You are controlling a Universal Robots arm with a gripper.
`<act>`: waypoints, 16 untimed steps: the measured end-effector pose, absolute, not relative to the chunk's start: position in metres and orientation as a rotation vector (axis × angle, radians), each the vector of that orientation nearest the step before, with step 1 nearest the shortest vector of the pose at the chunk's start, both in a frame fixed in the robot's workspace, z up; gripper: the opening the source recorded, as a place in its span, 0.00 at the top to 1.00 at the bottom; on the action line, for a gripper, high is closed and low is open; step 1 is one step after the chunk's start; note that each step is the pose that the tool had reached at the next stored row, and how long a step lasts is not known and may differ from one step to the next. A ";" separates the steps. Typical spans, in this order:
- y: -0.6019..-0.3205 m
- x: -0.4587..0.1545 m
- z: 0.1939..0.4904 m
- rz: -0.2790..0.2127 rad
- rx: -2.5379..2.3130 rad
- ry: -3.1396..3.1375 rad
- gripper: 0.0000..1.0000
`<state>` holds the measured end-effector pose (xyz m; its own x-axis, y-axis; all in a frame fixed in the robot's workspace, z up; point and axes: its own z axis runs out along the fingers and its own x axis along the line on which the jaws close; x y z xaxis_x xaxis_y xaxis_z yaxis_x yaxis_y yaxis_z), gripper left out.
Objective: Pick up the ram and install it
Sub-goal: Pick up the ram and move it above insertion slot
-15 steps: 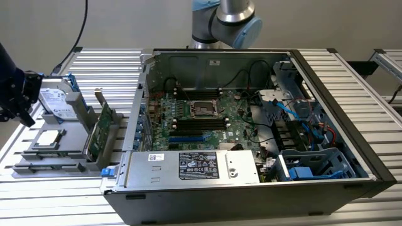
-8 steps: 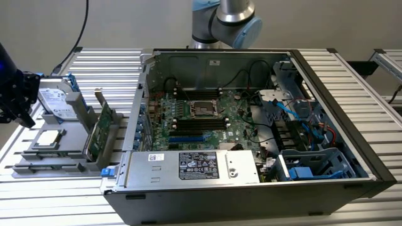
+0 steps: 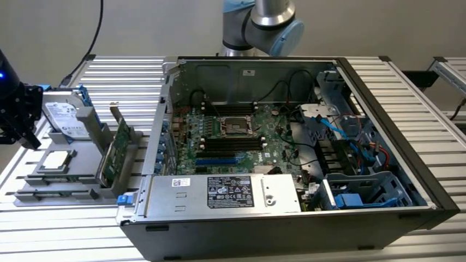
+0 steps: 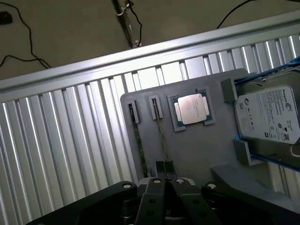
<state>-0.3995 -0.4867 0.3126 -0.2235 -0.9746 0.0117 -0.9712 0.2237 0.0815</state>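
Exterior view, computer case (image 3: 240,71): it lies open and is the biggest thing here. It is well apart from the gripper (image 3: 29,141).
Tray (image 4: 197,159): a grey holder just under the hand. It carries all the loose parts.
Expansion card (image 3: 117,147): it stands upright on the tray's edge, between the hand and the case.
Hard drive (image 4: 267,115): it sits in the tray, off to one side of the fingers and well apart from them.
Memory slots (image 3: 231,144): long black slots on the green board inside the case, far from the hand.
Processor (image 4: 193,108): a square silver chip, ahead of the fingertips and a little aside. It is not the target.
Ram (image 4: 161,133): a thin stick standing on its edge in a groove of the tray. It runs straight away from the fingertips, and its near end is well below them.
Second stick (image 4: 138,140): it is parallel to the ram, just beside it in the next groove.
Hand state: the two fingers are pressed together and I see nothing between them. The tips do not touch the ram's edge.
Step in hand: I judge it is the approach for the pick, because the ram sits in its groove.
To do it well: I think the fingers should part just enough for the thin edge and stay in line with the stick. They should close squarely on both faces, and the lift should go straight out of the groove.
Risk: a skewed grip may twist the ram or knock the second stick.
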 end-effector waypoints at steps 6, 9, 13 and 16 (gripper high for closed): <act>-0.487 -0.400 0.313 -0.087 1.920 -2.408 0.89; -0.487 -0.401 0.313 -0.087 1.921 -2.408 0.84; -0.487 -0.404 0.313 -0.086 1.923 -2.407 0.64; -0.487 -0.406 0.310 -0.083 1.945 -2.393 0.58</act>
